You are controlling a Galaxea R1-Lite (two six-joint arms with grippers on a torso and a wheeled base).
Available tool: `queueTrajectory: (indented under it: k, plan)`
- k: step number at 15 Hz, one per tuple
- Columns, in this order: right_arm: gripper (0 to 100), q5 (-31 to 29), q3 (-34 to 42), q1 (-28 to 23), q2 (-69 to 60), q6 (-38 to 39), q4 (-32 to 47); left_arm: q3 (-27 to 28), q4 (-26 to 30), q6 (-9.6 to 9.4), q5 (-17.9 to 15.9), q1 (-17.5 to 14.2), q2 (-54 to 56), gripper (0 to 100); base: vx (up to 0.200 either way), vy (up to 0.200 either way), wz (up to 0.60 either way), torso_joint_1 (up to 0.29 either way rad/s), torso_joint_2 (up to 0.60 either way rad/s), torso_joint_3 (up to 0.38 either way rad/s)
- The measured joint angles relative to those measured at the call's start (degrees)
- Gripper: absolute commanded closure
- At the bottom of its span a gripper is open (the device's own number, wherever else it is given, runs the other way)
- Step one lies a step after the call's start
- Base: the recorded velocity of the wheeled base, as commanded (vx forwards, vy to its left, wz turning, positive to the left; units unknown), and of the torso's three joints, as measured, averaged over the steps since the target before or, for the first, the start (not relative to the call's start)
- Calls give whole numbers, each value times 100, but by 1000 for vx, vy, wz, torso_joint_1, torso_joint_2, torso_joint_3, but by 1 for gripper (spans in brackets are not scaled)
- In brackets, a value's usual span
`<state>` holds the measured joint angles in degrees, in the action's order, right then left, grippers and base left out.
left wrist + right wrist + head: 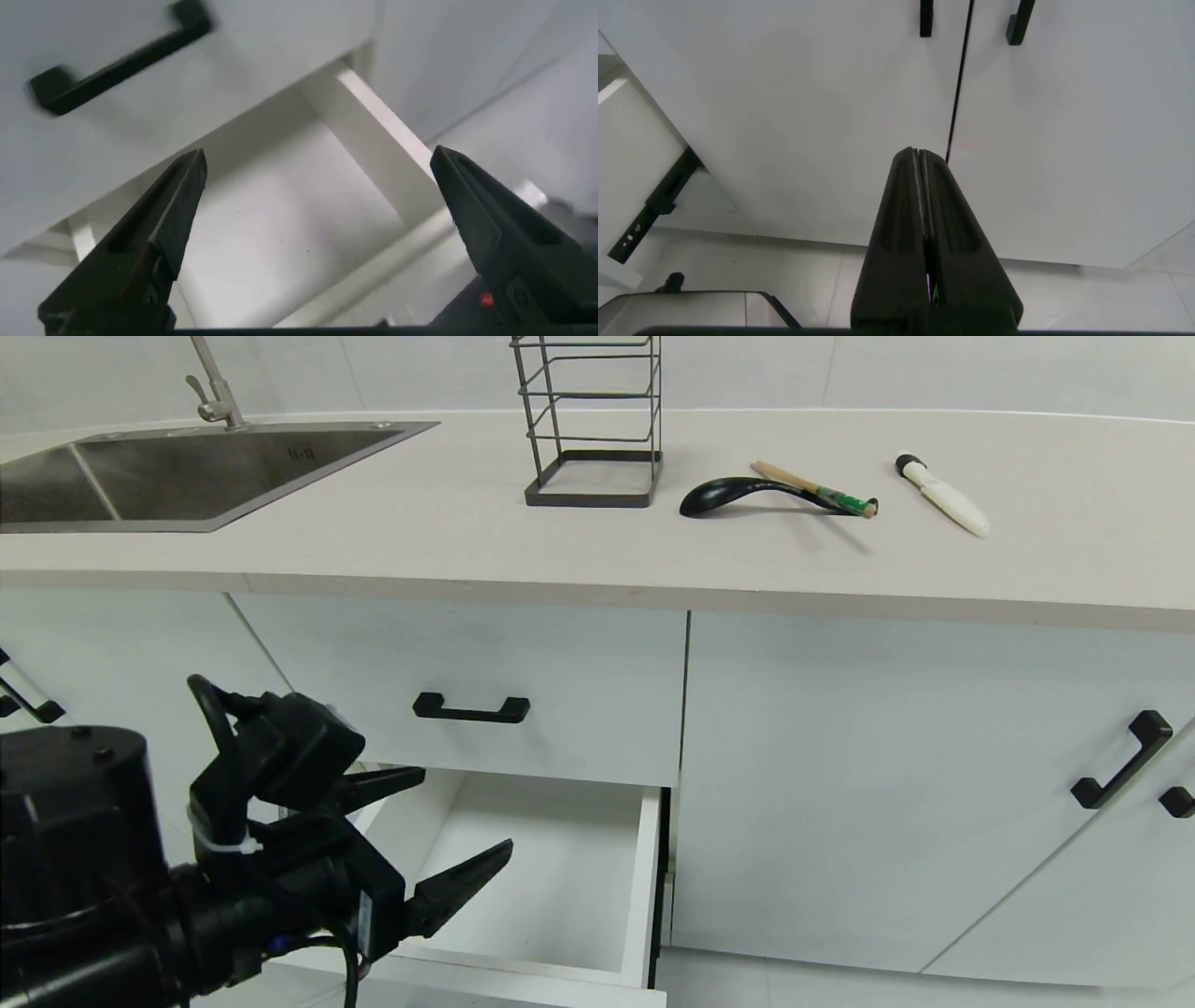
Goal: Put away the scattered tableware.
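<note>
On the counter lie a black spoon [738,495], a wooden stick with a green end [814,488] resting on its handle, and a white tool with a black tip [943,496] further right. Below, a white drawer [551,873] stands pulled out and holds nothing I can see. My left gripper [467,817] hangs open just over the drawer's left front, fingers spread wide with nothing between them; the drawer floor [280,233] lies under it. My right gripper [920,159] is shut on nothing, pointing at white cabinet doors [831,103] low down.
A black wire rack [593,425] stands on the counter left of the spoon. A steel sink [187,471] with a tap is at the far left. Black handles sit on the upper drawer [471,709] and the cabinet doors [1120,761].
</note>
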<state>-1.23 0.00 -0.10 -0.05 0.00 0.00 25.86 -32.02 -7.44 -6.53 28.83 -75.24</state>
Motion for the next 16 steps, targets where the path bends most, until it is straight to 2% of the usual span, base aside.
queueTrajectory:
  k: [1, 2, 5, 8, 11, 15, 16]
  plan:
    - [100, 1, 0, 0, -2, 0, 0, -15, -2, 49, -618, -273, 18, 0, 0, 0, 0, 0, 0, 0]
    - [100, 0, 0, 0, -2, 0, 0, -194, -106, 82, -898, -450, 112, 0, 0, 0, 0, 0, 0, 0]
    - [100, 1, 0, 0, -2, 0, 0, -874, -618, 99, -1040, -642, 752, 0, 0, 0, 0, 0, 0, 0]
    - [100, 1, 0, 0, 0, 0, 0, -1381, -605, 87, -923, -974, 1992, 0, 0, 0, 0, 0, 0, 0]
    - [100, 1, 0, 0, 0, 0, 0, -1582, 318, 24, -805, -1257, 3655, 0, 0, 0, 0, 0, 0, 0]
    - [100, 1, 0, 0, -2, 0, 0, -1691, 2333, -52, -561, -1447, 5769, 0, 0, 0, 0, 0, 0, 0]
    - [100, 1, 0, 0, 0, 0, 0, -1752, 2611, -59, -514, -1469, 6188, 0, 0, 0, 0, 0, 0, 0]
